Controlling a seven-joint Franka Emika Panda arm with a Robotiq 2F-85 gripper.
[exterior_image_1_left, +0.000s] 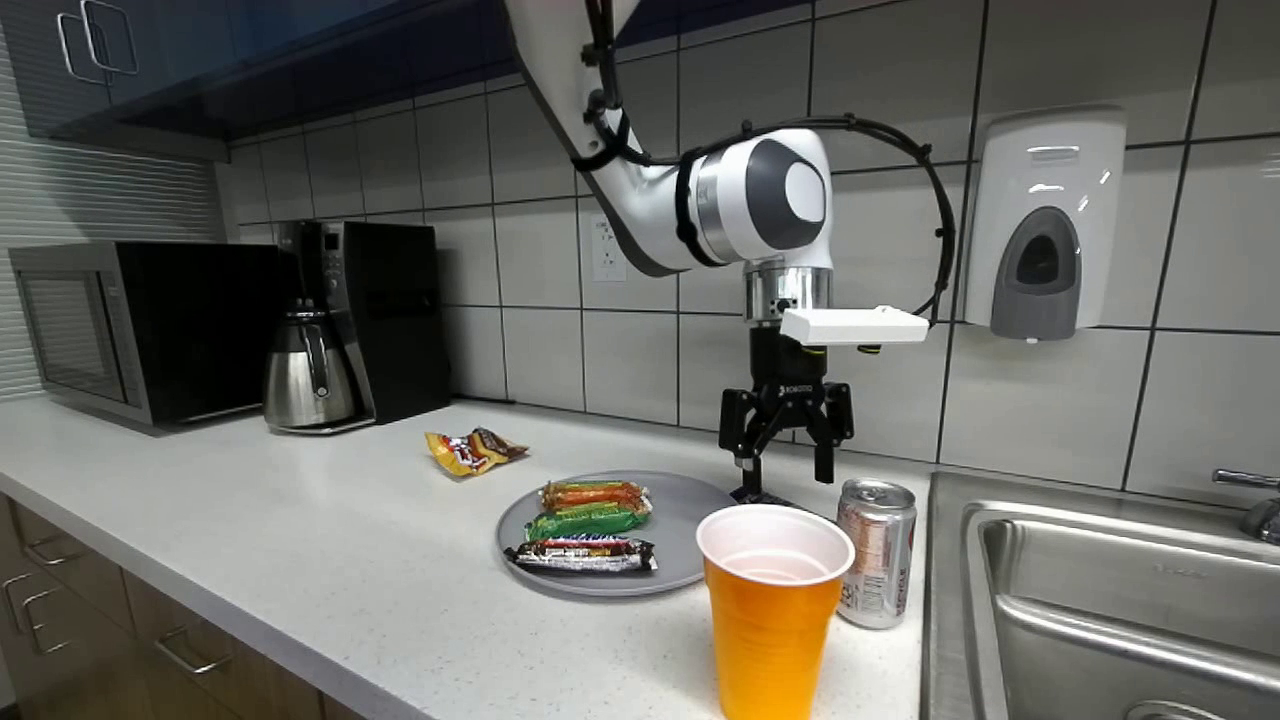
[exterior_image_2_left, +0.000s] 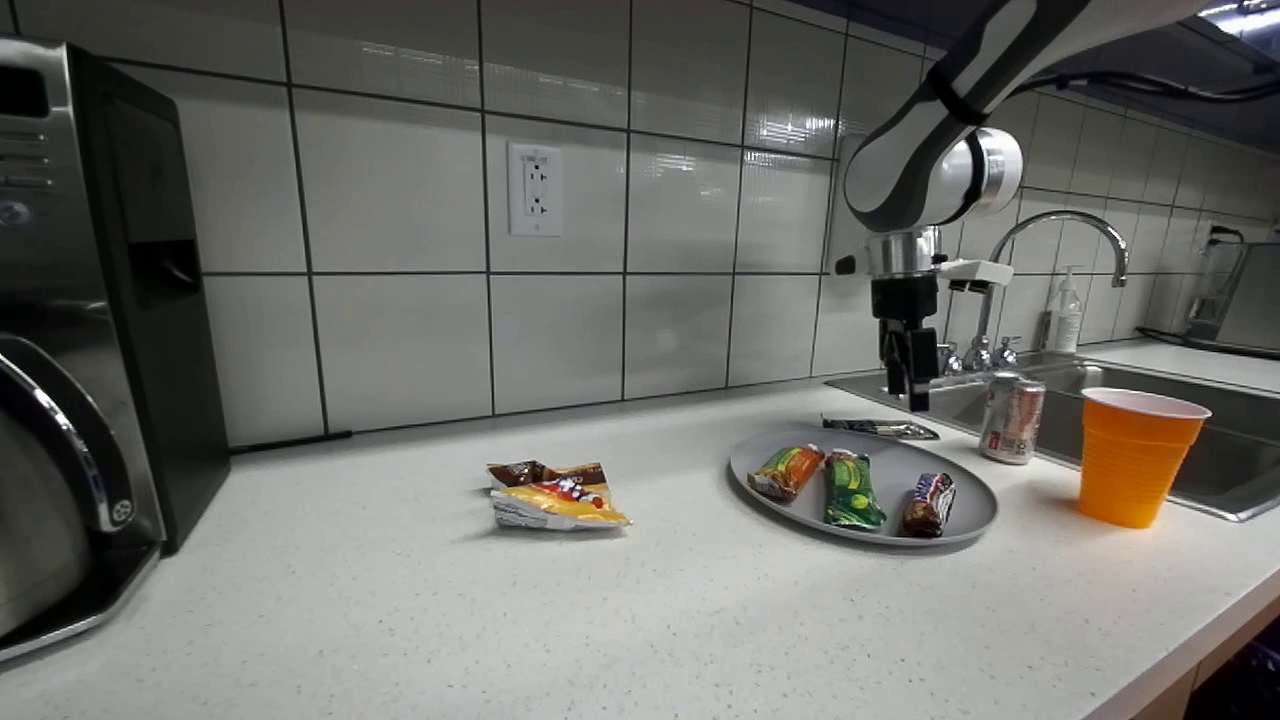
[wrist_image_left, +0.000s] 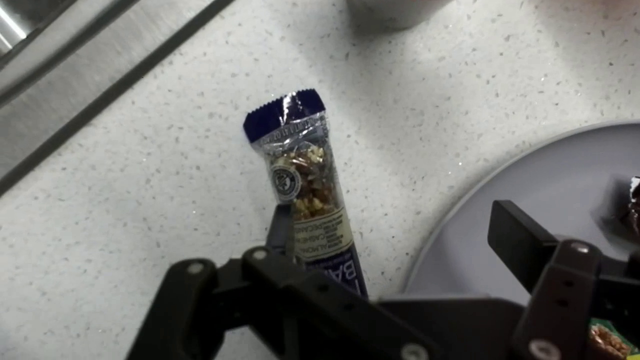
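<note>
My gripper (wrist_image_left: 394, 215) stands open above the counter, its fingers wide apart with nothing held. Below it lies a nut bar (wrist_image_left: 322, 227) in a clear wrapper with a purple end; the near finger hides part of its edge. In an exterior view the bar (exterior_image_2_left: 880, 428) rests on the counter behind the grey plate (exterior_image_2_left: 965, 490), close to the sink. The opposite finger (wrist_image_left: 520, 240) hangs over the plate in the wrist view. On the plate sit an orange-wrapped snack (exterior_image_2_left: 787, 472), a green one (exterior_image_2_left: 853, 490) and a dark one (exterior_image_2_left: 929, 505).
A soda can (exterior_image_1_left: 880, 555) and an orange cup (exterior_image_1_left: 775, 630) stand beside the plate, near the sink (exterior_image_1_left: 1100, 590). A yellow-brown wrapper (exterior_image_2_left: 560, 500) lies farther along the counter. Beyond are a coffee maker (exterior_image_1_left: 390, 310) and microwave (exterior_image_1_left: 190, 320). Tiled wall backs everything.
</note>
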